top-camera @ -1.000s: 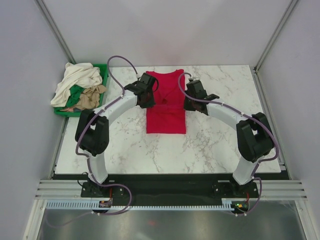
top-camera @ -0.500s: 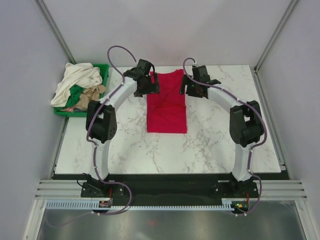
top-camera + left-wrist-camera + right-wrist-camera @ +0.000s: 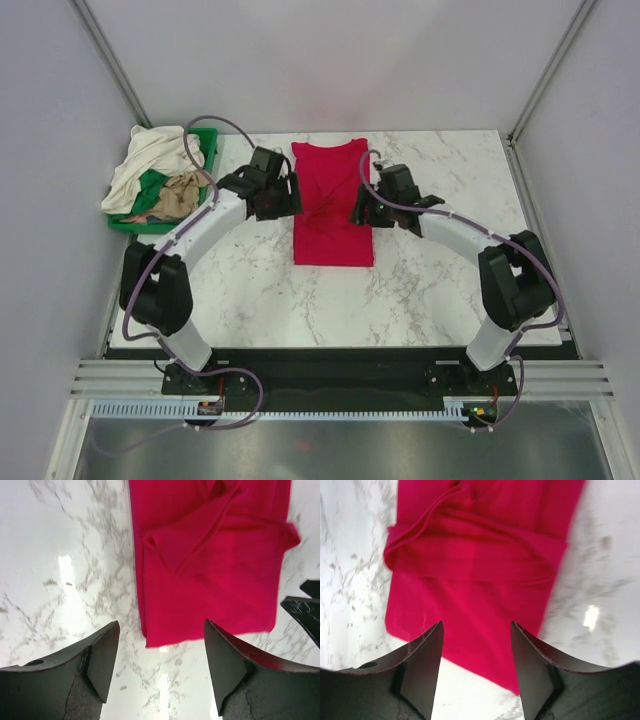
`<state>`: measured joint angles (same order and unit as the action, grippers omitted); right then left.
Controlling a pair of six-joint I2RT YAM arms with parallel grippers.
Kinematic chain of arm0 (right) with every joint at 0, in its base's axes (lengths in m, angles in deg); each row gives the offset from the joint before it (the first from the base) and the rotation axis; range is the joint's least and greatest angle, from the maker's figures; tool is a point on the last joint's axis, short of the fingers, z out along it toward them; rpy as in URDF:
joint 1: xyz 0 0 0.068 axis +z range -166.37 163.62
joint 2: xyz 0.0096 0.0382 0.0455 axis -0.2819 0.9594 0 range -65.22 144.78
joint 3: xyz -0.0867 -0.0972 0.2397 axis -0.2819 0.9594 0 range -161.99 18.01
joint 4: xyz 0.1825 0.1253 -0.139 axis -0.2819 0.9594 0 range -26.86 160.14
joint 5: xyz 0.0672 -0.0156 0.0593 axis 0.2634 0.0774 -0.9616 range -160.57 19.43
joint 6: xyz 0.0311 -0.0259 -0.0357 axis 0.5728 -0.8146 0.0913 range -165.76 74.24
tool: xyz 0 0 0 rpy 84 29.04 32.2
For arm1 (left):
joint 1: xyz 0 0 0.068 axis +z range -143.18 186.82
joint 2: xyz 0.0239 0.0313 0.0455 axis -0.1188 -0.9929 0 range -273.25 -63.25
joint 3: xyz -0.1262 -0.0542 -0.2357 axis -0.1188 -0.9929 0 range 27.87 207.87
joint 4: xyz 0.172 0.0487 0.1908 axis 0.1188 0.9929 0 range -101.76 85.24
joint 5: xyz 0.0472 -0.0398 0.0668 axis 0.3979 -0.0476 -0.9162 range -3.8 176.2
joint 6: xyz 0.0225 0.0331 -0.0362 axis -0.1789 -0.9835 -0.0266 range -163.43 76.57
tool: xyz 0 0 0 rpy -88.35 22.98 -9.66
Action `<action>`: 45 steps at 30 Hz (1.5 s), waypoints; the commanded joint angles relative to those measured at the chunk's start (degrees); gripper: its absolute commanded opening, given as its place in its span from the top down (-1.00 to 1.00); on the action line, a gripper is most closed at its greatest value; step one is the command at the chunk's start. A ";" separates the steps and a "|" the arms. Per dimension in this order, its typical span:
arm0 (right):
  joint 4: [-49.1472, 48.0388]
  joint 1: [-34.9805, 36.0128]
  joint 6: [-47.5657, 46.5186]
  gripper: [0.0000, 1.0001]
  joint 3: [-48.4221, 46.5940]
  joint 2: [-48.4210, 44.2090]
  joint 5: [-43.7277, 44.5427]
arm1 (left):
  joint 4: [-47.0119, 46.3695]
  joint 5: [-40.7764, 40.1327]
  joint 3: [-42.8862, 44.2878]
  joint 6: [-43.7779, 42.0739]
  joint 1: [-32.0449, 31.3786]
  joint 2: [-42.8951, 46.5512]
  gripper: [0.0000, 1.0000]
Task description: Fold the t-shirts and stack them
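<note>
A crimson-red t-shirt (image 3: pixel 332 215) lies folded into a long narrow strip at the middle of the marble table, with loose folds across its upper half (image 3: pixel 210 565) (image 3: pixel 480 555). My left gripper (image 3: pixel 285 196) hovers at the strip's left edge, jaws open and empty (image 3: pixel 161 642). Over its right edge my right gripper (image 3: pixel 364 208) is also open, holding nothing (image 3: pixel 477 635). A cream-white t-shirt (image 3: pixel 155 160) and a tan-beige one (image 3: pixel 182 192) are piled crumpled in the green tray (image 3: pixel 209 136) at the far left.
The tray stands at the table's far left corner, just left of my left arm. Grey walls enclose the table on three sides. Bare marble (image 3: pixel 440 280) lies to the right of and in front of the red strip.
A second ago both grippers were shut at the red shirt. They opened, swung toward its far end, and have come back to either side of its middle, slightly narrower.
</note>
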<state>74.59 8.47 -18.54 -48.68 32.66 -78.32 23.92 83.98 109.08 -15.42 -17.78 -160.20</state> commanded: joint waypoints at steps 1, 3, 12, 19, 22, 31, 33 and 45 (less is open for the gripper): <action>-3.97 3.89 0.11 -0.25 -0.27 2.92 -0.25 | -5.70 1.60 -9.63 2.22 -2.20 5.62 -0.49; -4.23 5.13 0.64 -0.18 -1.76 5.54 0.28 | -9.13 1.95 -14.56 3.27 -3.61 8.25 -0.45; -1.34 6.01 -0.77 -0.11 -12.75 17.15 -1.31 | -9.85 1.87 -29.43 6.09 -5.99 24.59 -0.32; 1.47 6.10 -2.17 -0.10 -18.73 22.17 0.98 | -1.50 -0.59 -34.18 4.69 -5.99 40.77 -0.40; 2.70 6.01 -2.35 -0.11 -22.15 24.71 2.38 | 1.57 -1.91 -34.45 4.16 -5.99 45.35 -0.45; 15.25 3.64 -4.81 -0.29 -52.19 36.40 9.68 | 2.90 -2.78 -34.45 3.37 -5.99 47.82 -0.50; 17.55 2.06 -4.90 -0.32 -58.36 37.38 10.12 | 2.99 -2.53 -34.45 3.37 -5.99 47.20 -0.50; 5.27 -0.67 -1.49 -0.54 -15.69 7.16 10.22 | -8.25 -1.56 -34.99 6.44 -5.99 34.04 -0.68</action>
<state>84.22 6.45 -22.78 -73.58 47.31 -66.77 22.13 82.19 73.10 -11.05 -23.81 -122.19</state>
